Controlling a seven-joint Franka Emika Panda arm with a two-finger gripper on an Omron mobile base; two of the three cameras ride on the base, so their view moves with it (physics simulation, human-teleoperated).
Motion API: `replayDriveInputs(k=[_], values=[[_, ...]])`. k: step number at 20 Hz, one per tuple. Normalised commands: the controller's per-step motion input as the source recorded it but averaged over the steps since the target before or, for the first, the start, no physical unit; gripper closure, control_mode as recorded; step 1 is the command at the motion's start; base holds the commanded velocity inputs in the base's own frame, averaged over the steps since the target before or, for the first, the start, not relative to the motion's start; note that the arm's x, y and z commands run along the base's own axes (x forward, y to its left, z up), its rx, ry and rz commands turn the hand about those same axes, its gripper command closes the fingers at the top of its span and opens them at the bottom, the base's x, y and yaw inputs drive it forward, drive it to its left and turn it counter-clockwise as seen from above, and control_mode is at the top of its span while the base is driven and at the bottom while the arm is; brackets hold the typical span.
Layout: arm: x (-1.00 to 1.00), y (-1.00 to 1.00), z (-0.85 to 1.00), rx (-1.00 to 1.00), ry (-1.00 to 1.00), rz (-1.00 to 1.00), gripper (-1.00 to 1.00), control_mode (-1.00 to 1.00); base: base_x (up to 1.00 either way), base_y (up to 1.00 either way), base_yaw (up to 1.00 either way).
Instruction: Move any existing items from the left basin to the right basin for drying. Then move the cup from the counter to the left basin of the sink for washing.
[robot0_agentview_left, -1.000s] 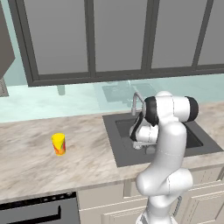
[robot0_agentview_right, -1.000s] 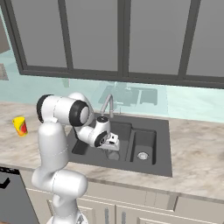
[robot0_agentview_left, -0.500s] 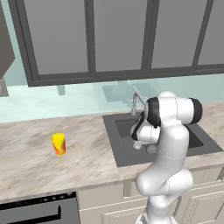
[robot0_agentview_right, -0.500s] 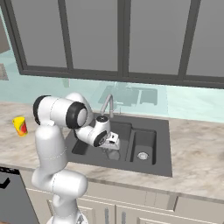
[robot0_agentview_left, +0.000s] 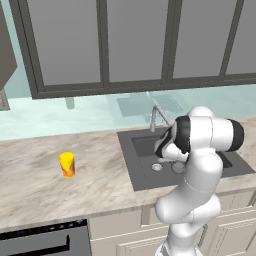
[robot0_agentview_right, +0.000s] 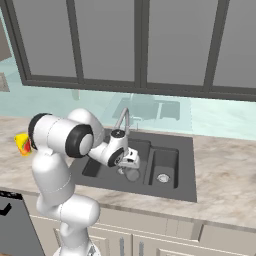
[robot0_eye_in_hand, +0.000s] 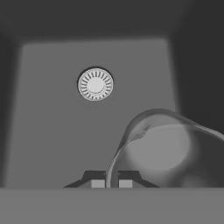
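My gripper (robot0_eye_in_hand: 111, 183) hangs low over the left basin (robot0_eye_in_hand: 52, 122), shut on the rim of the small dark grey cylinder (robot0_eye_in_hand: 162, 151), whose wall runs between the two tips. The silver drain (robot0_eye_in_hand: 95, 84) lies beyond it on the basin floor. From the right base, the gripper (robot0_agentview_right: 129, 164) holds the cylinder (robot0_agentview_right: 132, 175) close to the divider, with the narrower right basin (robot0_agentview_right: 162, 162) just beside it. The yellow cup peeks out by the arm. The yellow cup (robot0_agentview_left: 67, 164) stands upright on the counter (robot0_agentview_left: 40, 185), far left of the sink.
The curved silver faucet (robot0_agentview_left: 159, 116) rises behind the sink, close to my forearm. A second drain (robot0_agentview_right: 163, 177) sits in the right basin. Dark cabinets hang above. A dark appliance front (robot0_agentview_left: 45, 242) sits below the counter at the left.
The hand, with the grey cylinder in it, has shifted a little to the right, toward the divider between the basins. The yellow cup has stayed put.
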Motion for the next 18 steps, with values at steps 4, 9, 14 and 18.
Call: replayDriveInputs(k=[4,9,14,18], values=[[0.00,-0.14,0.55,0.00,0.00,0.00,1.00,-1.00,0.00,0.00,0.00],[0.00,-0.13,0.53,0.00,0.00,0.00,1.00,-1.00,0.00,0.00,0.00],[0.00,-0.14,0.47,0.00,0.00,0.00,1.00,-1.00,0.00,0.00,0.00],[0.00,-0.24,0.34,0.00,0.01,0.00,1.00,-1.00,0.00,0.00,0.00]])
